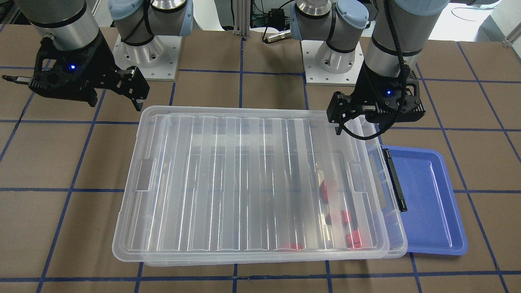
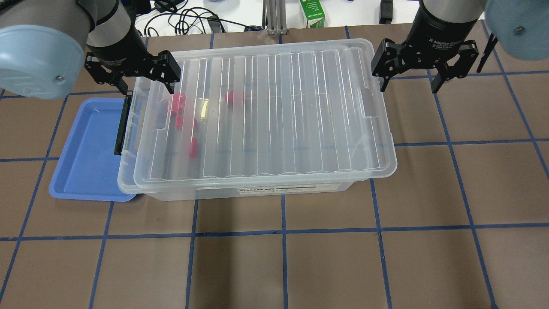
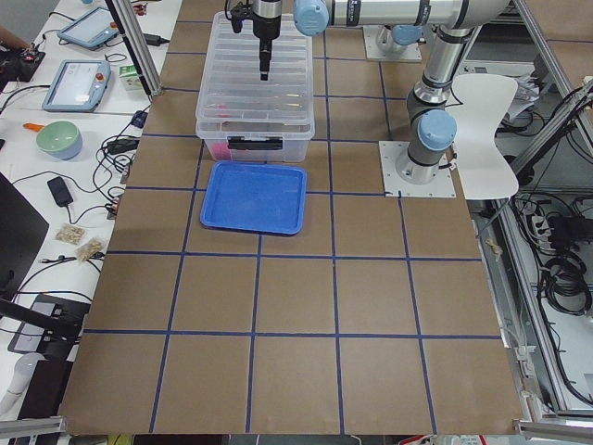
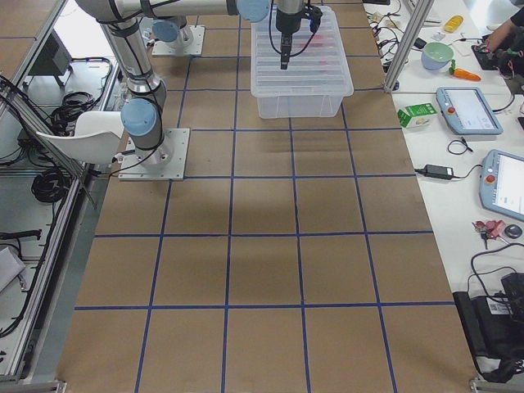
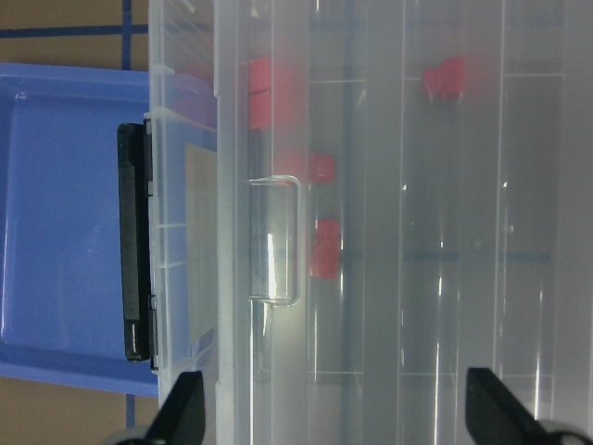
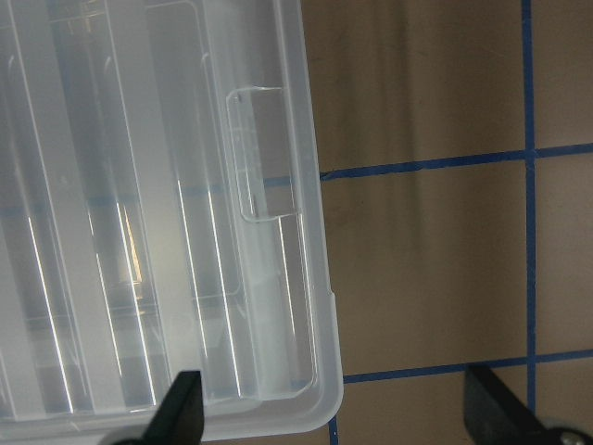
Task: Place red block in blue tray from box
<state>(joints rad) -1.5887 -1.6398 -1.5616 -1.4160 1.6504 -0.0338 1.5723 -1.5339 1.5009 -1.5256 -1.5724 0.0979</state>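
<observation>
The clear box [image 1: 252,175] stands mid-table with its ribbed lid on, also in the overhead view [image 2: 266,116]. Several red blocks [image 1: 346,215] lie inside near the black latch [image 1: 395,179], blurred through the lid [image 2: 178,101] [image 5: 324,250]. The blue tray [image 1: 427,199] sits empty against the latch end [image 2: 85,150] [image 5: 65,222]. My left gripper [image 2: 148,83] [image 1: 377,120] [image 5: 338,417] is open and empty above the box's latch end. My right gripper [image 2: 409,83] [image 1: 112,99] [image 6: 338,417] is open and empty, straddling the lid's edge at the opposite end.
The brown table has a blue tape grid. Both arm bases [image 1: 146,53] stand behind the box. A green carton [image 2: 312,13] and cables lie past the far edge. Tablets and a bowl [image 3: 57,139] sit on the side bench.
</observation>
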